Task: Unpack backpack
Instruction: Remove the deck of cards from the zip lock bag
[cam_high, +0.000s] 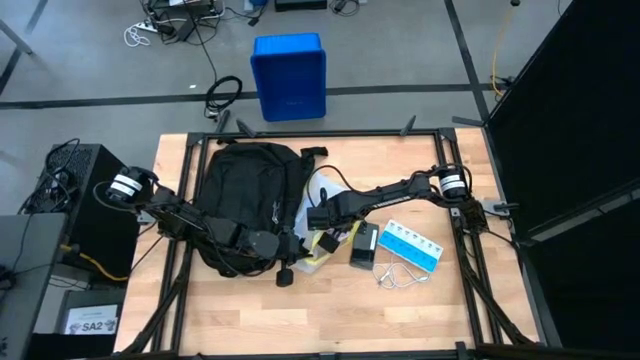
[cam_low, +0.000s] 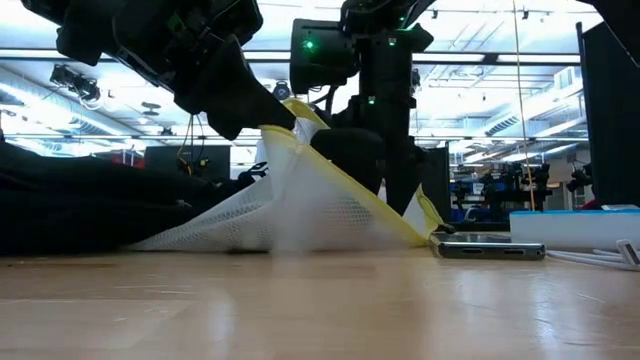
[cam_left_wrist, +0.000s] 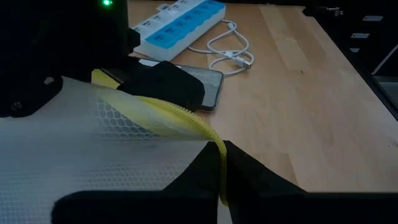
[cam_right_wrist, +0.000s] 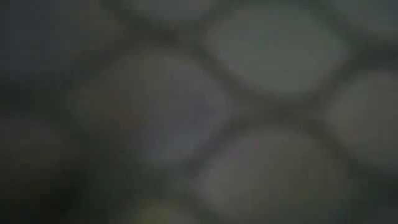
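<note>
The black backpack lies on the table's left half. Beside it is a white mesh pouch with a yellow zipper edge. My left gripper is shut on that edge and holds it up. My right gripper points down at the pouch from above, just beyond the left one. Its wrist view is filled by blurred mesh, so the gripper's tip is hidden. My left gripper pinches the pouch's yellow zipper edge between its two fingers, coming slantwise down from the table's left side. The held corner is raised. The mesh slopes taut down from it, and the pouch's lower edge lies on the table.
A dark phone lies right of the pouch. Farther right are a blue-and-white pill organizer and a coiled white cable. A blue bin stands on the floor beyond the far edge. The table's near part is bare wood.
</note>
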